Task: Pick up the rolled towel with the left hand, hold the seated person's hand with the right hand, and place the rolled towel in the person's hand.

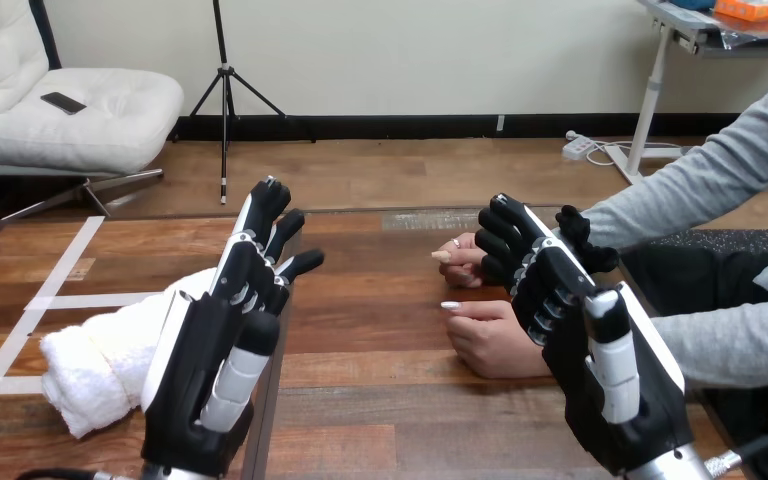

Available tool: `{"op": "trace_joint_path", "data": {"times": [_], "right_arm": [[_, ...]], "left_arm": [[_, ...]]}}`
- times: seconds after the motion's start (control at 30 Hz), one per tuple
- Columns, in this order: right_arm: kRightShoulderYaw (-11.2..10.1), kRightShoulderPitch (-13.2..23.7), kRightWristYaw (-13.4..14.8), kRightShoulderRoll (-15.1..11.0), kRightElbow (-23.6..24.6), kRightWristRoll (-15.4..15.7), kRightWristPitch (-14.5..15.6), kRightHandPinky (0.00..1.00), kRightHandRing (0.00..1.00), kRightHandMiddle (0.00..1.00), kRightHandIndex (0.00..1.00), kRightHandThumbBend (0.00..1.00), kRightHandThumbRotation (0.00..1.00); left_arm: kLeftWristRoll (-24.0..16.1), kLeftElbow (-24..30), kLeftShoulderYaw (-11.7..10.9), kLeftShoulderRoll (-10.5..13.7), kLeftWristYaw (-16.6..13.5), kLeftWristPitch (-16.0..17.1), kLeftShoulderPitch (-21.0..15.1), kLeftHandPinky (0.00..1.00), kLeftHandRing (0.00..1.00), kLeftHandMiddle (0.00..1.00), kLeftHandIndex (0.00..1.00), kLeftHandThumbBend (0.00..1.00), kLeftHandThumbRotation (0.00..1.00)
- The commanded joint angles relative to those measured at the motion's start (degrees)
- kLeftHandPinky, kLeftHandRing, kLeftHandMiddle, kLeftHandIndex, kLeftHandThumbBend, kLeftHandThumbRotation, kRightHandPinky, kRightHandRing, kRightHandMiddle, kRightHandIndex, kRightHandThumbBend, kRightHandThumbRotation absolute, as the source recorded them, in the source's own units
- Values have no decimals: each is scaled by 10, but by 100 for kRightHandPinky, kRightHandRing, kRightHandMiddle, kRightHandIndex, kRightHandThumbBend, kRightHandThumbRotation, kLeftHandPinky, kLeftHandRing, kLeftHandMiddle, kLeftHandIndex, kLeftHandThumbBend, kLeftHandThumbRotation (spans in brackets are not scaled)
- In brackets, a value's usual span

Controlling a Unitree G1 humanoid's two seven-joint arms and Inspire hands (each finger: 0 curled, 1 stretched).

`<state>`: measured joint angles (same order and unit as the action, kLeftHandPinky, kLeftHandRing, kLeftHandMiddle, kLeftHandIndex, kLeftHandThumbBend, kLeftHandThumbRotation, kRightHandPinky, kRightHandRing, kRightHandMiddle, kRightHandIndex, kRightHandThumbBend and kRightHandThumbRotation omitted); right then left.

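Table: wooden top (380, 330); we see bare boards down the middle, between the two robot hands, and that is the widest free stretch. The far edge runs across just behind the raised fingertips.
Tape lines: white strips (70, 262) lie flat on the table's left part, beside the towel.
Rolled towel: white roll (100, 360) lying on the table at the left, close to the near edge. Nothing grips it.
Left hand: raised (210, 360) over the table with its thumb side toward us. Its fingers are straight, pointing up, slightly spread and holding nothing. It covers the towel's right end from our view.
Right hand: raised (600, 360) at the right, fingers stretched forward with a slight bend and the thumb out to the side. We see nothing clasped in it.
Person's far hand: rests (463, 262) on the table, loosely curled. The right hand's fingertips overlap it in view, and we cannot tell if they touch.
Person's near hand: rests (495, 342) on the table, curled, just left of the right hand's fingers.
In the way: both grey-sleeved forearms come in from the right edge and crowd that side.
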<state>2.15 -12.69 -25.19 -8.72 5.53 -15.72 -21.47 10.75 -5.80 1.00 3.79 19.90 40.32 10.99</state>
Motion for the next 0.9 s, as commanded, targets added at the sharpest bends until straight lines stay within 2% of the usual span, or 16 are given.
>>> {"op": "trace_joint_path", "data": {"times": [0.0,0.67,0.87], "right_arm": [[-4,48,4,12,-5,-1,-10,99,95,95,94,83,100],[0,58,3,24,-13,-5,-2,93,94,94,95,84,100],[0,57,-2,22,-10,-7,1,91,94,94,95,84,100]], "left_arm": [[2,-3,-6,4,-2,3,-46,85,96,100,98,84,88],[17,-9,-9,5,-2,-15,-68,84,96,99,96,80,85],[23,-10,-10,6,0,-29,-75,82,95,98,95,82,83]]}}
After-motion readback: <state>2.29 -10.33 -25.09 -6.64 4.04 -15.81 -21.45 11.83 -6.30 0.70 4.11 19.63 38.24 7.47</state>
